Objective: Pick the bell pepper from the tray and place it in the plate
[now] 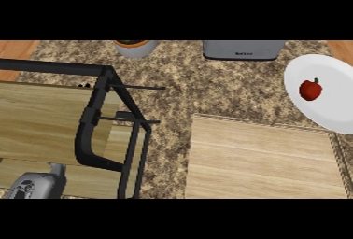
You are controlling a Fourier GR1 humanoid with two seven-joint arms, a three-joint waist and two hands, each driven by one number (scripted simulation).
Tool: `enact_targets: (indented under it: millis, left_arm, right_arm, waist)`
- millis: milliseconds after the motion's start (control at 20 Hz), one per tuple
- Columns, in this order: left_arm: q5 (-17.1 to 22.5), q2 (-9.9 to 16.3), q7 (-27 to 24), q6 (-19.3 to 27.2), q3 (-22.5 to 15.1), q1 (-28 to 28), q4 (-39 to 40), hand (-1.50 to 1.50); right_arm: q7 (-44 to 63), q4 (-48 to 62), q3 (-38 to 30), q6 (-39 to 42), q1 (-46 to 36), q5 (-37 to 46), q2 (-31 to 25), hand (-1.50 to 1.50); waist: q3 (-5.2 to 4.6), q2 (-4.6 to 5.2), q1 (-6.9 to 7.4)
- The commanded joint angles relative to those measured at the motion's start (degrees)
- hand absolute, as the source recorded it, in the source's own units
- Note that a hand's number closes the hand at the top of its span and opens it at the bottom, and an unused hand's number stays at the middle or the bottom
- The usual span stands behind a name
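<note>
Red bell pepper (pixel 310 89), small and glossy with a short green stem, already lies on the round white plate (pixel 329 112) at the far right, a little left of the plate's middle and well apart from the tray. Around it spreads the speckled brown granite counter (pixel 207 88). At the left are pale wooden panels (pixel 41 121) crossed by a black tubular metal frame (pixel 96 126), and I cannot tell what that is. The flat light-wood tray (pixel 262 163) lies bare in the lower middle, its far right corner just beside the plate's rim. Neither hand shows, so I cannot tell how open either one is or whether it holds anything. A rounded grey piece (pixel 31 186) at the lower left edge may be part of a forearm. To my eye the placing is done, so what remains is keeping clear: any arm passing near should stay away from the plate's rim, so that the pepper, which looks ready to roll, is not nudged. The grey metal toaster (pixel 243 49) at the back carries a small dark label, too small to read. The grey plant pot (pixel 136 47) beside it has no writing.
</note>
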Motion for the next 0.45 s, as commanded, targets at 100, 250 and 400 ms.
enact_targets:
  millis: [100, 250, 400]
  left_arm:
    - [1.44, -0.15, 1.91, 0.62, 2.93, -1.69, 3.23, 0.00]
    - [1.17, -0.90, 1.38, 0.58, 2.29, -0.38, 2.26, 0.00]
    - [0.52, -0.96, 0.10, -0.38, 1.73, -0.73, 3.87, 0.00]
  right_arm:
    - [-4.94, 0.49, -0.09, 1.48, 1.93, 0.27, -0.29, -1.50]
    - [-4.65, 0.78, 0.87, 3.87, 3.59, 1.23, -2.59, -1.50]
    - [-5.57, 0.88, 0.90, 3.08, 4.42, 1.34, -2.39, -1.50]
  waist:
    - [-0.30, 0.84, 0.51]
    - [-0.33, 0.63, 0.33]
    - [-0.29, 0.81, 0.22]
